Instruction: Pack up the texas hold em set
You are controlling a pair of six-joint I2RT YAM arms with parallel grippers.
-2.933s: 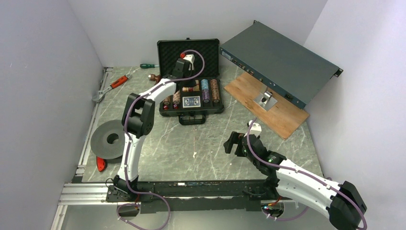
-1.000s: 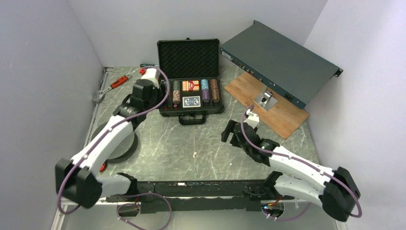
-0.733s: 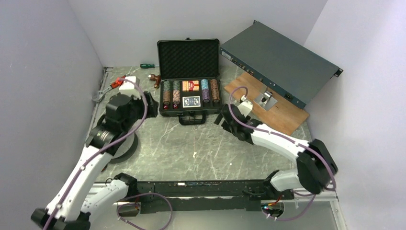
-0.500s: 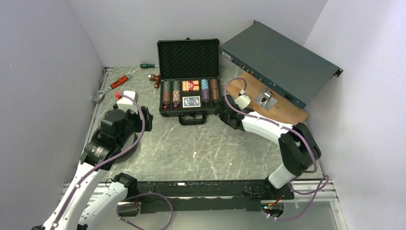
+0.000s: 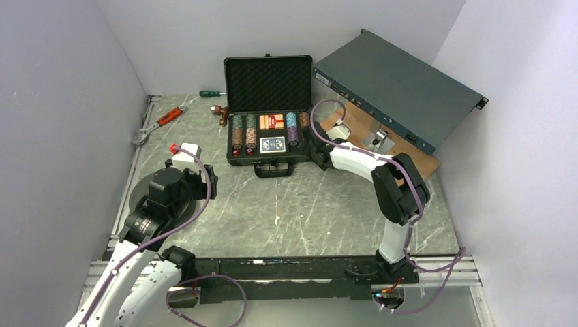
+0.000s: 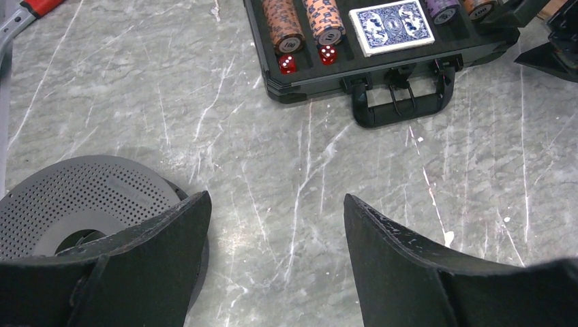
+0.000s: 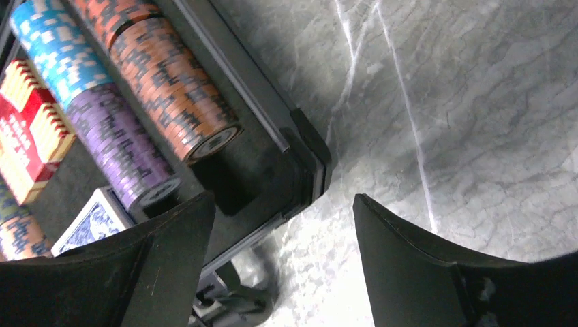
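The black case (image 5: 272,158) of the texas hold em set lies open at the table's back, its egg-crate foam lid (image 5: 268,83) upright. Striped chip stacks (image 7: 174,92), a blue deck (image 6: 391,25), a red deck (image 5: 272,122) and red dice (image 6: 287,65) sit in its slots. My right gripper (image 7: 283,201) stands open at the case's right front corner (image 7: 310,153), one finger over the tray, the other over the table; it holds nothing. My left gripper (image 6: 276,204) is open and empty above bare table, well short of the case handle (image 6: 399,109).
A grey perforated disc (image 6: 82,201) lies beside my left gripper's left finger. A long grey-green rack box (image 5: 395,88) leans over a wooden board (image 5: 402,163) at the back right. A red-handled wrench (image 5: 160,121) and a green screwdriver (image 5: 213,93) lie at the back left.
My left arm has drawn back from the case toward the near left, over the disc. My right arm has moved across from mid-table to the case's right front corner.
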